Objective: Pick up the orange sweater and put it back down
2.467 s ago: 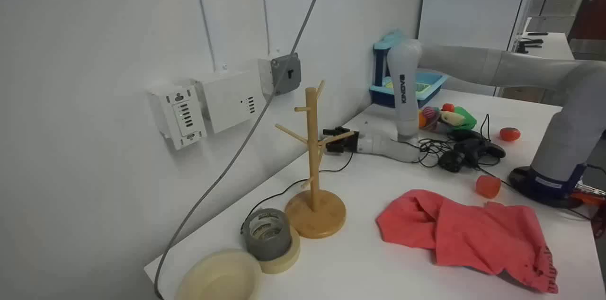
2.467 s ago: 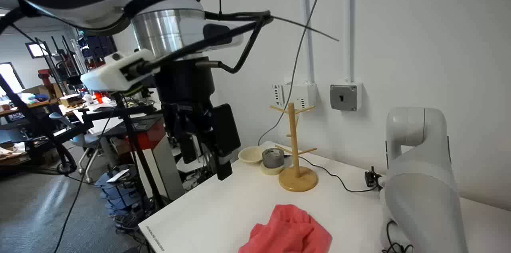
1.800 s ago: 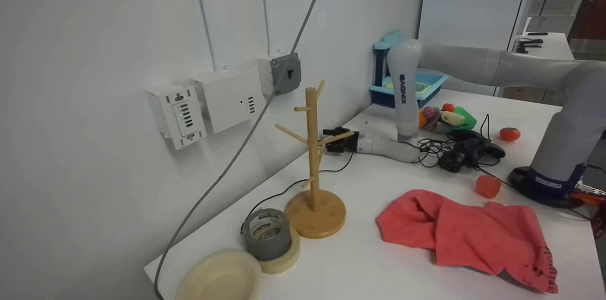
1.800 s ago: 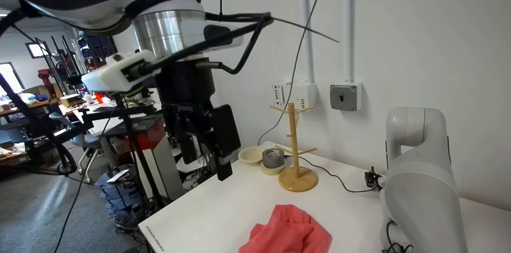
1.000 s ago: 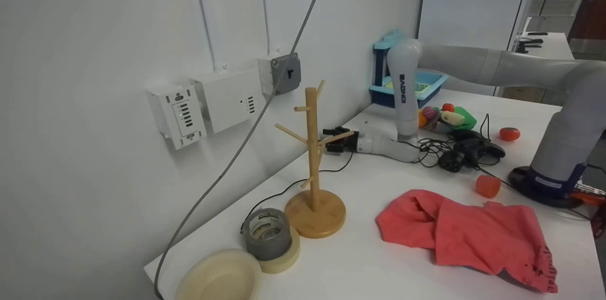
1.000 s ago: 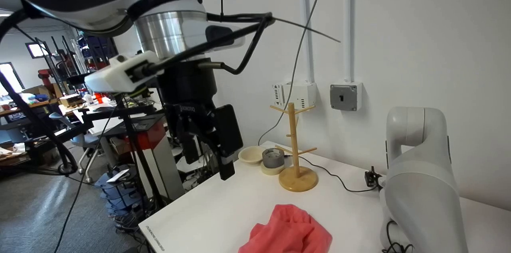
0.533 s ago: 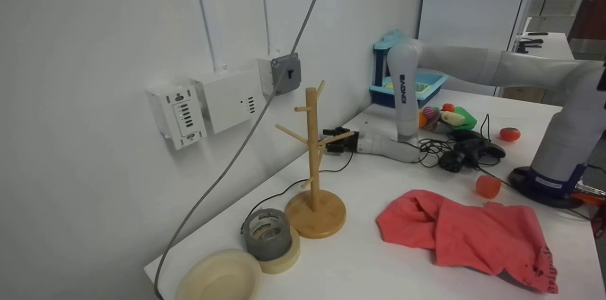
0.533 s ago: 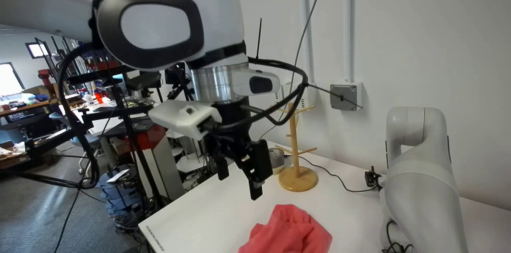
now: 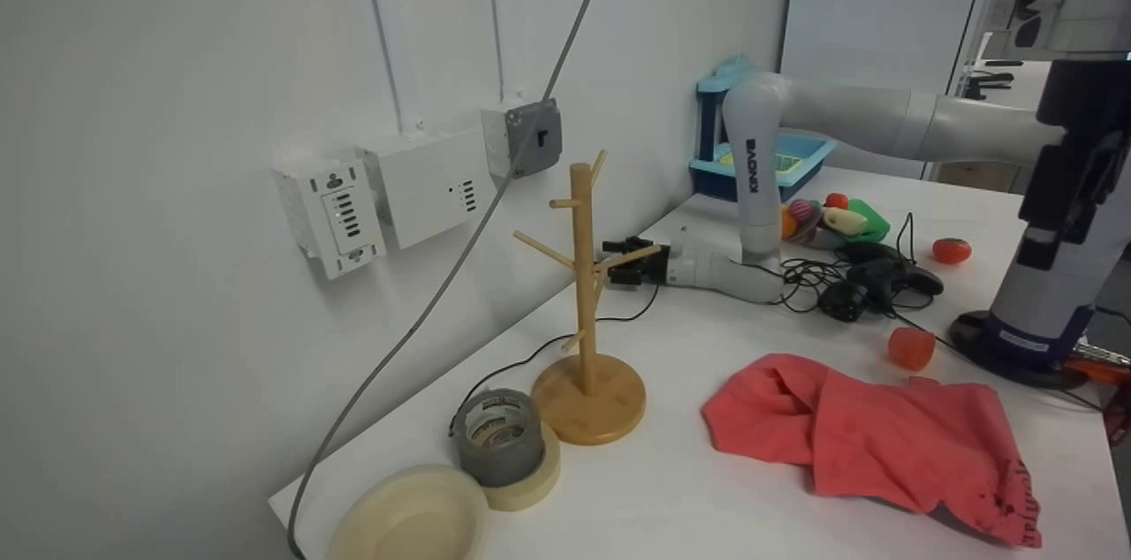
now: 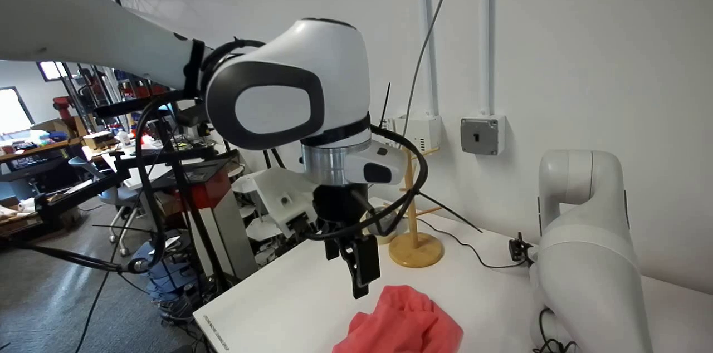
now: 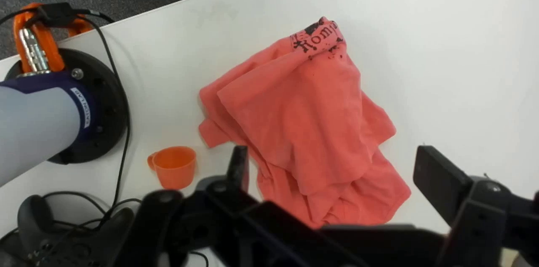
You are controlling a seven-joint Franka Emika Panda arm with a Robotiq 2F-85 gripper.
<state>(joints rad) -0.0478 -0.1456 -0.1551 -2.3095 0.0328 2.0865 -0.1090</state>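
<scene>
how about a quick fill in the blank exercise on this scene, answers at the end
The hand is ____ rather than shut.
The hand and the coral sweater are ____, not touching.
The duct tape roll sits on another roll of ____.
The mug tree stands ____, not tipped over.
Missing words: open; apart; tape; upright.

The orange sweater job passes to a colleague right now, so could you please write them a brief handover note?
Gripper: open, holding nothing, raised above the table.
Orange sweater: lying crumpled on the table, apart from the gripper; an orange cup is beside it.
Done: no grasp or lift is visible.
Left: apparently the whole job, lowering to grip the sweater, lifting it, then putting it back down.
</scene>
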